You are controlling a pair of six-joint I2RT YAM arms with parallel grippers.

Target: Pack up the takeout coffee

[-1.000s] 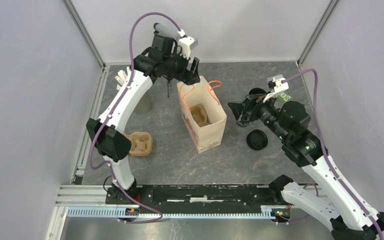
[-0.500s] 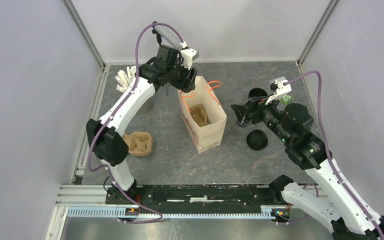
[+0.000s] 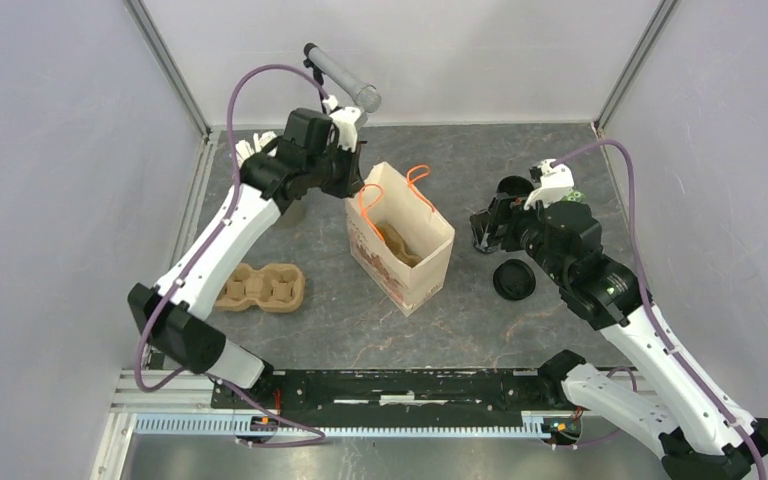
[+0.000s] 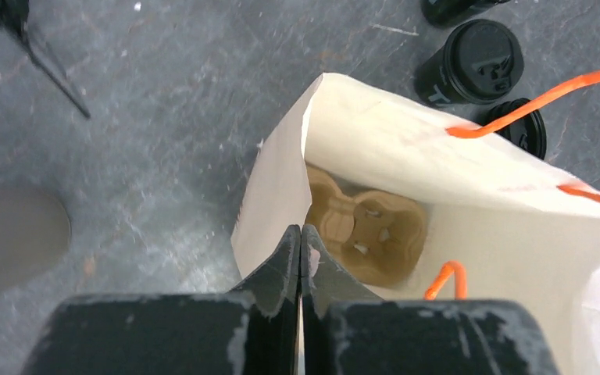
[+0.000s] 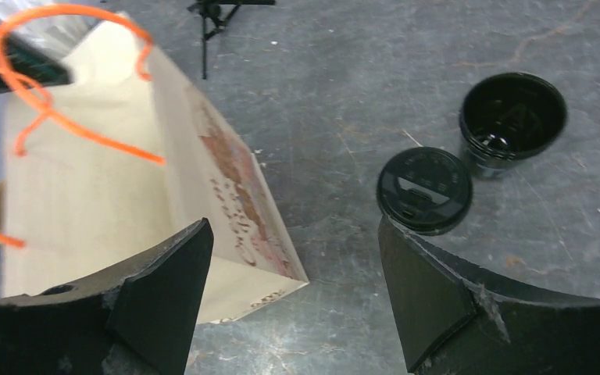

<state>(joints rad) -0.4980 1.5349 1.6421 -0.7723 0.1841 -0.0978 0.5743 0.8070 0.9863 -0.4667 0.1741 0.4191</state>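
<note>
Left gripper (image 4: 301,234): fingers pressed together at the near rim of the paper bag; whether paper is caught between them cannot be told.
Right gripper (image 5: 293,234): fingers spread wide, holding nothing, hovering above the table just right of the bag.
Paper bag (image 3: 420,265): 1, cream, standing mid-table with its mouth open, printed on 1 side, with orange handles (image 3: 420,180) at the rim.
Carrier in bag (image 4: 363,234): 1 moulded pulp tray on the bag floor.
Carrier on table (image 3: 260,288): 1, left of the bag, well apart from it.
Lidded black cup (image 5: 424,190): 1, upright on the table (image 3: 480,330) right of the bag, outside it, ahead of the right gripper's fingers and untouched.
Open black cup (image 5: 513,117): 1, no lid, just beside the lidded one.
Black lid (image 3: 513,280): 1 round top, nearer the arm bases; whether a cup stands under it cannot be told from above.
Grey cup (image 4: 12,234): 1, left of the bag.
</note>
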